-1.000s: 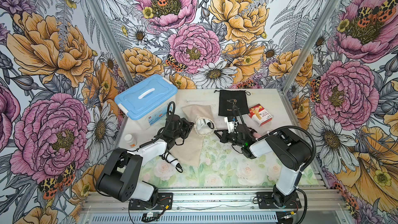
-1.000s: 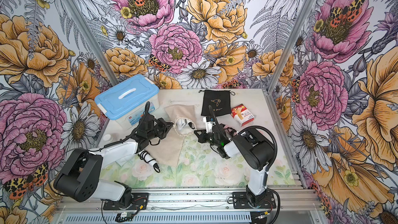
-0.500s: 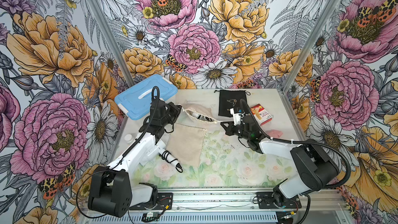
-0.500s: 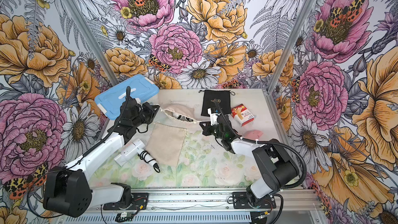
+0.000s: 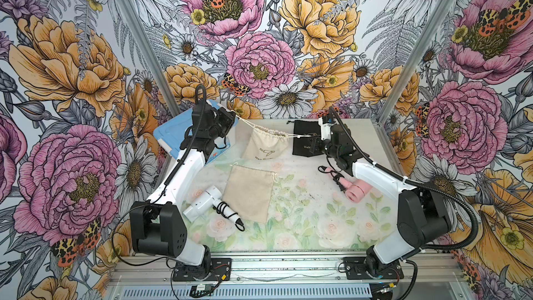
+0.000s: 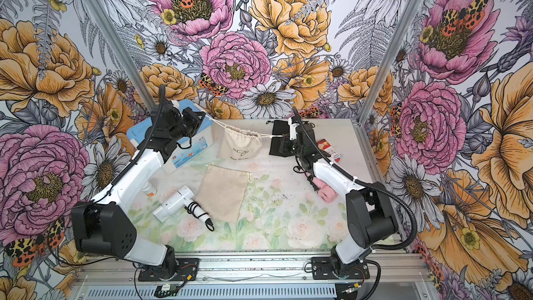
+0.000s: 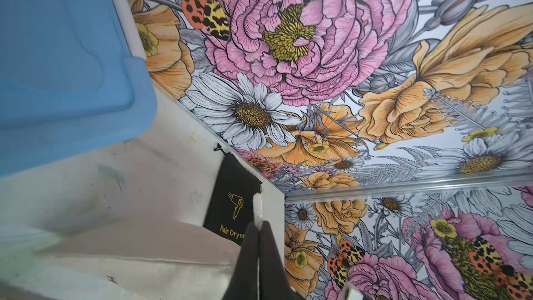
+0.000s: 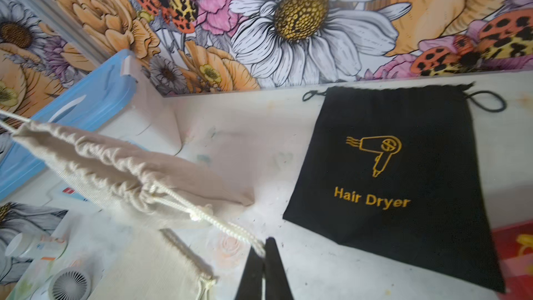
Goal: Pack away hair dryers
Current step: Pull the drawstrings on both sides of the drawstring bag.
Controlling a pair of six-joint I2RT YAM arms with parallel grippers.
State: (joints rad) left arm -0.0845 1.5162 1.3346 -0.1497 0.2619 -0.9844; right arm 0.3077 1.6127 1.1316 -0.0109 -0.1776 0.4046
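A cinched beige pouch (image 5: 264, 147) (image 6: 239, 145) hangs off the table between my two arms, held by its white drawstrings. My left gripper (image 5: 234, 115) (image 7: 258, 225) is shut on one drawstring (image 7: 257, 206) above the blue-lidded box. My right gripper (image 5: 310, 137) (image 8: 264, 245) is shut on the other drawstring (image 8: 225, 226), over the black pouch. A white hair dryer (image 5: 203, 202) (image 6: 173, 203) lies at the front left with black cord round its handle. A pink hair dryer (image 5: 357, 190) (image 6: 327, 193) lies under my right forearm. The inside of the hanging pouch is hidden.
A flat beige pouch (image 5: 249, 194) lies mid-table beside the white dryer. A black pouch (image 8: 389, 183) printed "Hair Dryer" lies at the back. The blue-lidded box (image 5: 173, 137) stands at the back left, a red carton (image 6: 328, 148) at the back right, a small bottle (image 6: 150, 190) by my left arm.
Both grippers have moved up, back and apart, pulling the drawstrings taut. The beige pouch has risen off the table and its mouth has gathered partly shut. The pink dryer has come into view.
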